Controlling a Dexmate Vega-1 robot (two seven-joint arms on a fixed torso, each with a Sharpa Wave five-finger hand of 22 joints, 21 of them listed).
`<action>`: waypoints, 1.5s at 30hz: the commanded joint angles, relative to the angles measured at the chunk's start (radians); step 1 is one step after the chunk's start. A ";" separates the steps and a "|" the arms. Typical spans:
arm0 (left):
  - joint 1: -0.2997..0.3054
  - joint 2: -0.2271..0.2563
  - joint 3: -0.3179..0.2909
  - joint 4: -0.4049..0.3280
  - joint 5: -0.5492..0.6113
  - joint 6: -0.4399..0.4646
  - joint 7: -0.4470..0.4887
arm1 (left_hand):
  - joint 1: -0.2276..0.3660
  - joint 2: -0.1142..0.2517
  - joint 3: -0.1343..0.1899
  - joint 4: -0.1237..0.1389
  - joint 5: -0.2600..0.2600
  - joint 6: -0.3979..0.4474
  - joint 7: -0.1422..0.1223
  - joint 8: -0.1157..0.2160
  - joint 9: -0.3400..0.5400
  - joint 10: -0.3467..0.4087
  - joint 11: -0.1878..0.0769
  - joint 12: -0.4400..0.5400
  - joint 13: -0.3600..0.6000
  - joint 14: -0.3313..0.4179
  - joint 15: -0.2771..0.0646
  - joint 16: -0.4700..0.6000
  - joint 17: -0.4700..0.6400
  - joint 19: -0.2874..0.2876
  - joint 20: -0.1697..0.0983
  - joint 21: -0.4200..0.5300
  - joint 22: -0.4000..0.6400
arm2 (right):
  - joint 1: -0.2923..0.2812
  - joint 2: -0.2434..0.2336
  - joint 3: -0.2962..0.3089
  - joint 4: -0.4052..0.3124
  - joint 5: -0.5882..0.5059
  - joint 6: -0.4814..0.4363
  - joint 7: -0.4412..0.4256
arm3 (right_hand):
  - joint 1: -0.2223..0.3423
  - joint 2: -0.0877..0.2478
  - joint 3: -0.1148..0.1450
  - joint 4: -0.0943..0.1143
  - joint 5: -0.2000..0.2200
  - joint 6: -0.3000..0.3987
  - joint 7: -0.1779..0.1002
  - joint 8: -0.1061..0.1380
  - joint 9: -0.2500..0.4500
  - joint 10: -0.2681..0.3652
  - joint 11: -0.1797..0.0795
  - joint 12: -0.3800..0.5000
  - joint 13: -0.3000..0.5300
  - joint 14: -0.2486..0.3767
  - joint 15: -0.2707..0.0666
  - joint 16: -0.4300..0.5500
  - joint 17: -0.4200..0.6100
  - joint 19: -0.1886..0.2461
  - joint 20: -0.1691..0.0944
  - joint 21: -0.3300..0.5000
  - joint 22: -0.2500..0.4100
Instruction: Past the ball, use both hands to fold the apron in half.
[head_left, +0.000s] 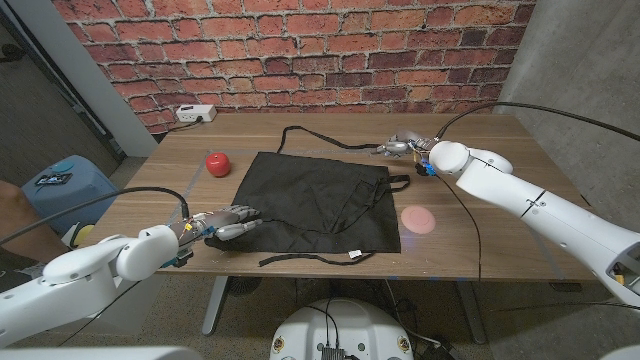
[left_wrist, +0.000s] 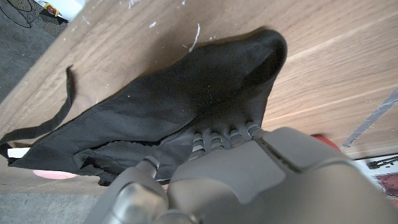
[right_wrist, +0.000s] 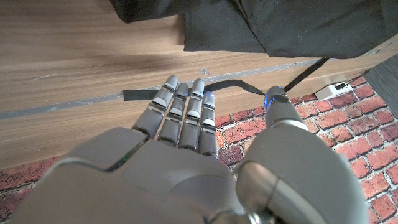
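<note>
While the apron (head_left: 315, 205) lies spread on the middle of the desk (head_left: 500, 150), we note both hands at opposite corners of it.

Left hand (head_left: 228, 223): at the apron's near left corner, toward the desk's near edge. In the left wrist view its fingers (left_wrist: 217, 134) go under a lifted fold of cloth, but we judge it is not yet gripping that corner, though the thumb side is hidden.

Right hand (head_left: 405, 147): at the far right corner of the apron, near the desk's far edge. In the right wrist view its fingers (right_wrist: 186, 109) are stretched out straight and close together, holding nothing, with a strap (right_wrist: 186, 92) on the wood just beyond the fingertips.

Ball (head_left: 217, 163): red, just off the apron's far left corner, apart from the cloth.

Risks, as we judge them:
- No corner looks secured. If the left hand lifts alone, the cloth drags and bunches instead of folding clean.
- The right hand may catch only the strap; then the strap comes up and the panel stays down.
- Loose straps (head_left: 310, 258) at the near edge and far edge could get trapped inside the fold.
- A sweep toward the far left corner could knock the ball.

Orientation: the apron is roughly square, with its sides slightly skewed to the desk edges. Its neck end seems to point to the desk's right edge, so the long axis runs left to right; we hold this loosely.
</note>
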 joint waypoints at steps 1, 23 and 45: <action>0.009 -0.005 -0.010 -0.004 0.008 -0.008 -0.005 | -0.006 0.009 -0.005 0.001 0.009 0.006 -0.003 -0.001 0.002 0.004 0.002 0.002 0.001 -0.058 -0.001 0.007 0.004 -0.181 -0.006 0.003 0.005 | 0.031 0.001 -0.041 0.020 -0.052 -0.045 0.029 | 0.011 0.002 -0.001 0.007 0.008 0.011 0.003 0.001 0.003 0.015 -0.001 0.013 0.007 0.012 -0.004 0.004 0.005 0.007 0.002 -0.003 0.003; -0.019 0.008 0.016 -0.003 -0.005 -0.002 -0.034 | -0.005 0.014 -0.019 0.000 0.010 0.009 -0.004 -0.002 0.002 0.011 0.002 0.003 0.001 -0.051 -0.002 0.008 0.003 -0.178 -0.007 0.003 0.005 | 0.051 0.029 -0.067 0.121 -0.077 -0.011 0.058 | 0.011 0.002 -0.014 0.016 0.012 0.013 -0.004 -0.010 0.005 0.025 -0.003 0.036 0.027 0.018 -0.016 0.003 0.016 0.004 -0.003 -0.004 0.003; -0.045 0.042 0.050 -0.006 -0.031 0.015 -0.036 | -0.004 0.016 -0.031 0.000 0.012 0.011 -0.005 -0.003 0.002 0.017 0.002 0.003 0.001 -0.044 -0.003 0.008 0.003 -0.178 -0.007 0.003 0.004 | 0.043 0.036 -0.067 0.134 -0.078 -0.007 0.059 | 0.015 0.003 -0.022 0.019 0.015 0.030 -0.014 -0.011 0.006 0.034 -0.012 0.056 0.042 0.033 -0.027 0.007 0.024 0.009 -0.007 -0.003 0.004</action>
